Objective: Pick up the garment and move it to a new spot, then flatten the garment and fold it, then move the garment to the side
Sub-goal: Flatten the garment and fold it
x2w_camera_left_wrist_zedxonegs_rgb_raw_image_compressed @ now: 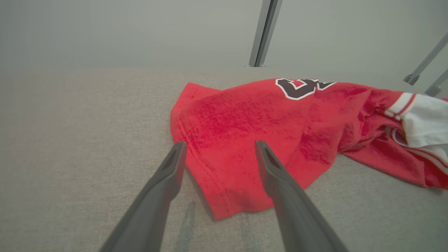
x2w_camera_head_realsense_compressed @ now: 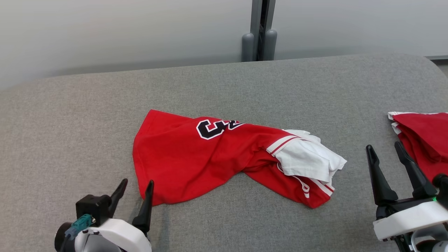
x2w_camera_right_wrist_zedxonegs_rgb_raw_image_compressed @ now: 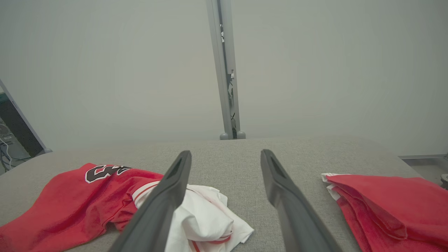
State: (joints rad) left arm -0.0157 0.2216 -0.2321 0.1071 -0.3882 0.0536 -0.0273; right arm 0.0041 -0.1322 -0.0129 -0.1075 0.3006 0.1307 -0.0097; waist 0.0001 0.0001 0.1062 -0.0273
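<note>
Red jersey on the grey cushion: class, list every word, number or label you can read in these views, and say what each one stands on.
"3": a black numeral outlined in white, on the crumpled red jersey.
Next character beside it: cut off by a fold, cannot be read.
Folded red garment at the right: no readable text.

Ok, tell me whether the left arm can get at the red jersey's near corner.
Probably yes: the open left tool sits right at the near corner of the red jersey, with nothing between them on the gray cushion.
</note>
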